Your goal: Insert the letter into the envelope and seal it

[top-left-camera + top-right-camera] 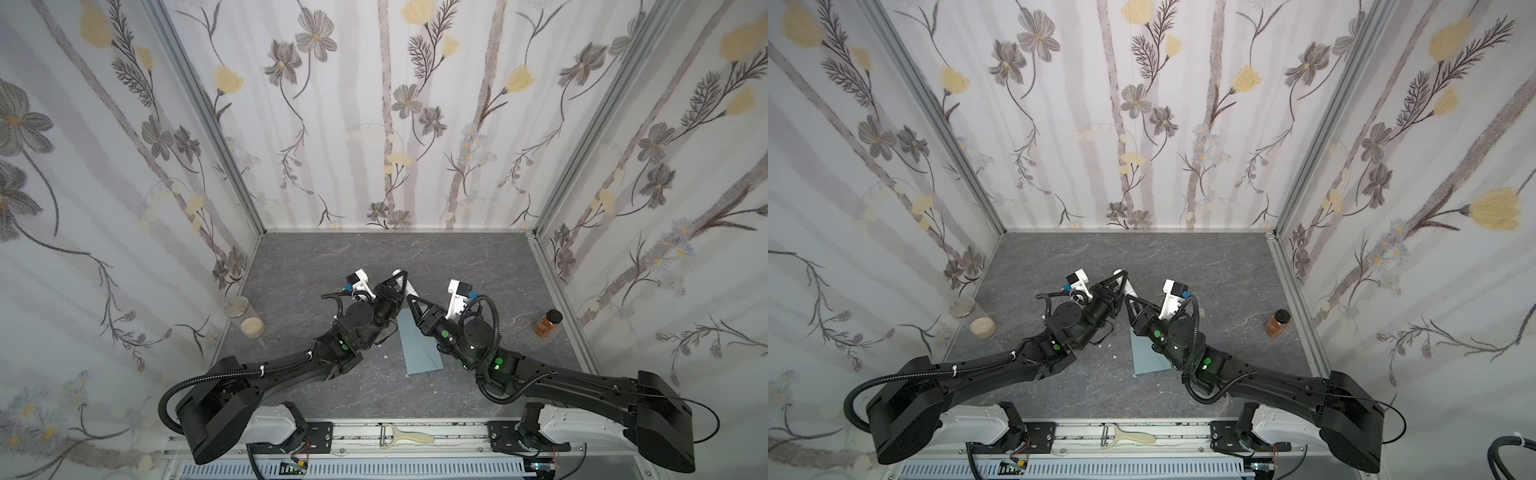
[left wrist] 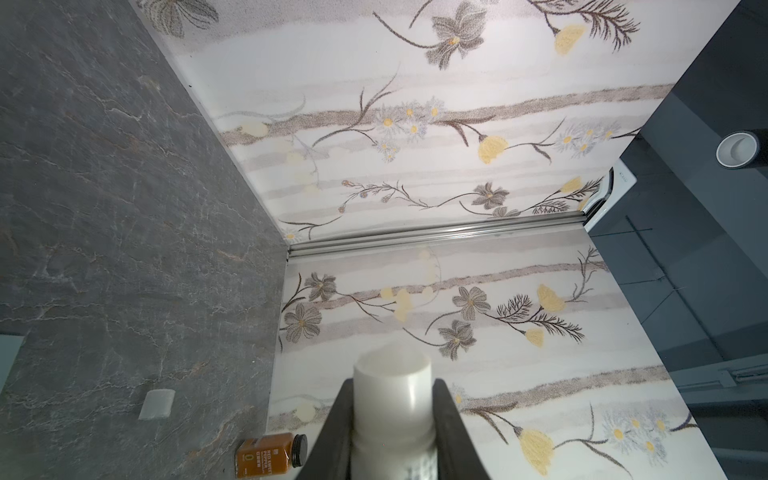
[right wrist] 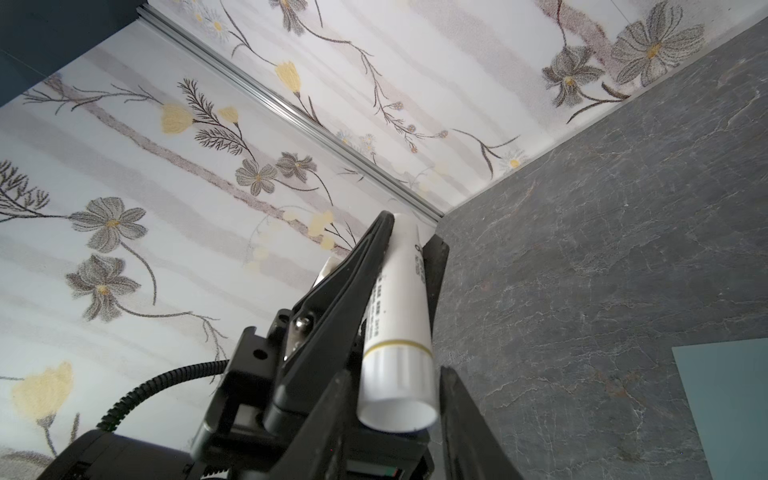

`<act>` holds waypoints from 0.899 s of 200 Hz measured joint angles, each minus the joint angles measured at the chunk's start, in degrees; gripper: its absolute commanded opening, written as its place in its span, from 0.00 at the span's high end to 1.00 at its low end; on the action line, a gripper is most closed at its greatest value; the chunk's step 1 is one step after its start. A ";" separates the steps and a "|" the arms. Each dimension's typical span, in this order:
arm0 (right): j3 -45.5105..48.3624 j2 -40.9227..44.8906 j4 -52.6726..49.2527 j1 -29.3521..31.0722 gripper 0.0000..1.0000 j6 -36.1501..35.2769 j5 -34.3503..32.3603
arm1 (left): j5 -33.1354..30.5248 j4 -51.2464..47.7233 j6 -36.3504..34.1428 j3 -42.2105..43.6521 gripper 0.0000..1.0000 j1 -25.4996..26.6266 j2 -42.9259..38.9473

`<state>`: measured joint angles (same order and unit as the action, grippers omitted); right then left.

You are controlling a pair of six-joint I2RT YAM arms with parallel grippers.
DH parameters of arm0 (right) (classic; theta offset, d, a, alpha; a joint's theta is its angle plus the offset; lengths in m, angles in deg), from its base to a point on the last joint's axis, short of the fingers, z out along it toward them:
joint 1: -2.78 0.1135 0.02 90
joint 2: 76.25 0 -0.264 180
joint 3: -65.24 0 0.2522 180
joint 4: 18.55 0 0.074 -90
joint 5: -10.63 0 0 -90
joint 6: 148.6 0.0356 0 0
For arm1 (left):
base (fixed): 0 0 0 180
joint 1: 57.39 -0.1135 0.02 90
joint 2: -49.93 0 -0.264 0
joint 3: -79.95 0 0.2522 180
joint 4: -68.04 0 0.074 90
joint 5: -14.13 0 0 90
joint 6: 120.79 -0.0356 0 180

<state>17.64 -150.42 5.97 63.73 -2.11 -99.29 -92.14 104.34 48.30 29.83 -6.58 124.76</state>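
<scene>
Matte black arms (image 1: 286, 368) carry ribbed black cables (image 1: 216, 375), green dots (image 1: 444, 333) and white camera mounts (image 1: 455, 305)

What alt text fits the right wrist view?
A white glue stick is clamped in the left gripper, its near end between the fingers of the right gripper. Behind: grey stone-look table, a blue-grey envelope corner, floral walls.

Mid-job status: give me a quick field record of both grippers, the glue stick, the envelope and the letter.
left gripper: shut on the glue stick, raised off the table
right gripper: fingers flank the stick's end; grip unclear
glue stick: white, in the air near the envelope's far end
envelope: blue-grey, flat on the table, partly under the right arm
letter: not in view
flap: hidden by the arms
other items: amber jar on the right, clear jar standing on the left
</scene>
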 measured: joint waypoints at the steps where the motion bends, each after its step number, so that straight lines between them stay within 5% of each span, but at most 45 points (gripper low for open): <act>1: 0.00 0.00 0.00 0.00 0.64 0.00 0.00 | 0.00 0.00 0.00 0.00 1.00 0.00 0.00; 92: -2.45 0.26 -4.52 0.00 0.81 -1.79 -0.76 | -0.68 0.20 0.66 0.13 1.00 -0.02 -0.22; 180: -14.75 -2.64 -26.27 4.52 0.83 -19.39 -11.19 | -1.29 0.44 2.73 0.70 1.00 -0.20 -0.22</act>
<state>2.88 -153.06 -20.30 68.26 -21.50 -110.48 -93.43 104.78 51.03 30.53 -6.78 124.54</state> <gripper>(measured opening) 0.227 0.231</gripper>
